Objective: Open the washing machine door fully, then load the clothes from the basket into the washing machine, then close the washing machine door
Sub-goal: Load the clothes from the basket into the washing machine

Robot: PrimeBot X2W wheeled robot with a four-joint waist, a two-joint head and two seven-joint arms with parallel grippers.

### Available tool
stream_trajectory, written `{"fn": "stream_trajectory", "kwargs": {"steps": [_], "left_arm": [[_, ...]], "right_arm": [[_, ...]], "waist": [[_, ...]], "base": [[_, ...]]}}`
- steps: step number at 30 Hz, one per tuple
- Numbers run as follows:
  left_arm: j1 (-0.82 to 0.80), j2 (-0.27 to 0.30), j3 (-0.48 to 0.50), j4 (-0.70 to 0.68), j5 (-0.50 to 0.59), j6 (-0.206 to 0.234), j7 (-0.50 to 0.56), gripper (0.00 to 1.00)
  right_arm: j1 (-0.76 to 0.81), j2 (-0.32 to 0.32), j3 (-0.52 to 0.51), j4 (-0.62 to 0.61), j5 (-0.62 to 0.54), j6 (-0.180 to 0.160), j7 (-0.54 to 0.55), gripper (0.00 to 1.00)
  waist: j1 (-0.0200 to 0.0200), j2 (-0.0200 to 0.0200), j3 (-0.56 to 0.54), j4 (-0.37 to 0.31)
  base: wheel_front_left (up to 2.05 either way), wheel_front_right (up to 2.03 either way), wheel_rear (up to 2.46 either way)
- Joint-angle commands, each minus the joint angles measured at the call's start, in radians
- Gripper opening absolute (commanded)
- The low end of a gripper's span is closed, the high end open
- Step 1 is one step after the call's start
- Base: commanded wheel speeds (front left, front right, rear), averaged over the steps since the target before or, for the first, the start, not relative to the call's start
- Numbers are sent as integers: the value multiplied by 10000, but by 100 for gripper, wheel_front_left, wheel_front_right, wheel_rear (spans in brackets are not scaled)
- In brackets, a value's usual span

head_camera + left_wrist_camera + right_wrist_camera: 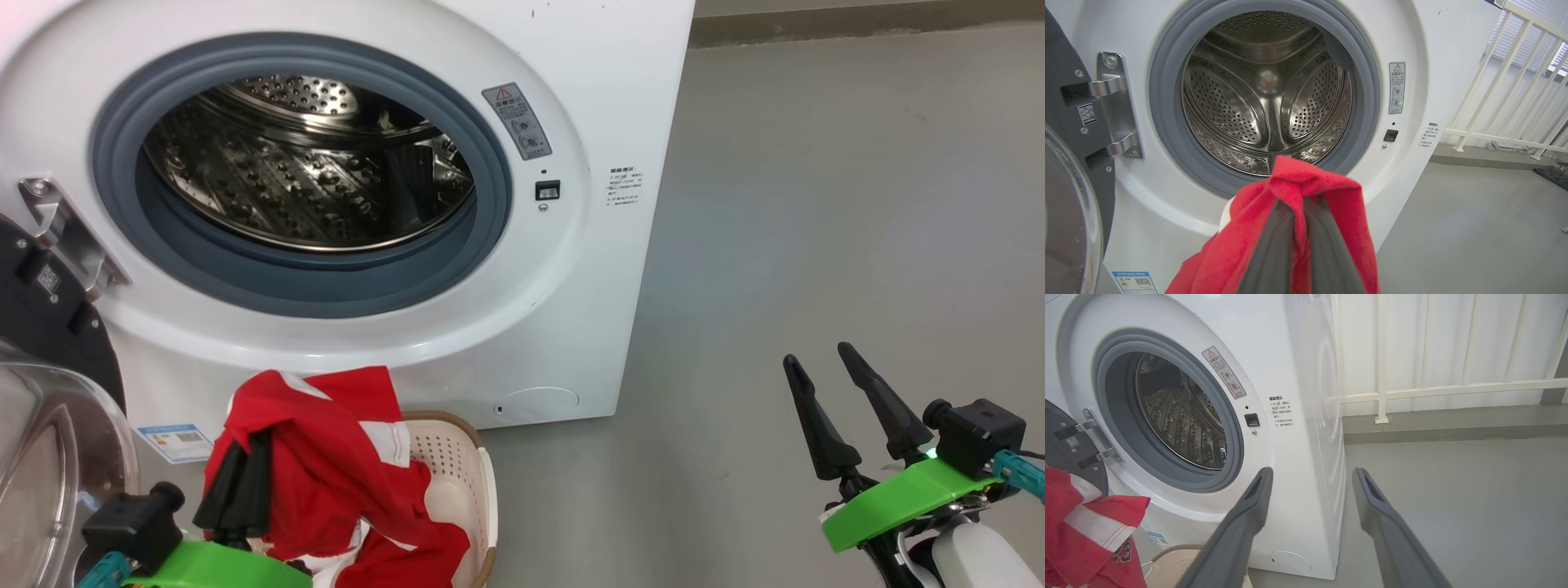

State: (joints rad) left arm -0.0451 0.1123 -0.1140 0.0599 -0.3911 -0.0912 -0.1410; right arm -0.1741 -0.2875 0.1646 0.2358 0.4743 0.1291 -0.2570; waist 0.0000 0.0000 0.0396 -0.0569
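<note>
Left jaws: we see them clamped on the clothes [326,457], which hang into the basket [457,465].
Right jaws: we see them apart, over the floor [816,204].
Door [49,327]: swung open at the washer's [620,98] left.

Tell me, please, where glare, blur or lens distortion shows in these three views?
Head view: bright glints on the steel drum and reflections on the washing machine door's glass. Left wrist view: the clothes and the left gripper's fingers, close to the lens, look soft; a blurred bright spot at the drum's back. Right wrist view: the washing machine's glossy side faintly mirrors the railing.
</note>
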Motion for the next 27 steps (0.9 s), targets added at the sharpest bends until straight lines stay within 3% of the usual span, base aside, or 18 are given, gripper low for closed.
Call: {"fn": "stream_trajectory", "kwargs": {"steps": [1, 19, 27], "left_arm": [[-395, 196, 298, -255, -35, 71, -107, 0], [-2782, 438, 156, 252, 285, 81, -346, 0], [-4502, 820, 307, 1436, 489, 79, -576, 0]], "right_arm": [[-109, -87, 129, -290, -94, 16, -48, 100], [-518, -16, 206, -573, -174, 16, -48, 100], [-851, 26, 387, -688, -98, 16, -48, 100]], "waist": [[0, 0, 28, -1], [0, 0, 1107, -238], [0, 0, 1830, -576]], "base": [[0, 0, 0], [0, 0, 0], [0, 0, 0]]}}
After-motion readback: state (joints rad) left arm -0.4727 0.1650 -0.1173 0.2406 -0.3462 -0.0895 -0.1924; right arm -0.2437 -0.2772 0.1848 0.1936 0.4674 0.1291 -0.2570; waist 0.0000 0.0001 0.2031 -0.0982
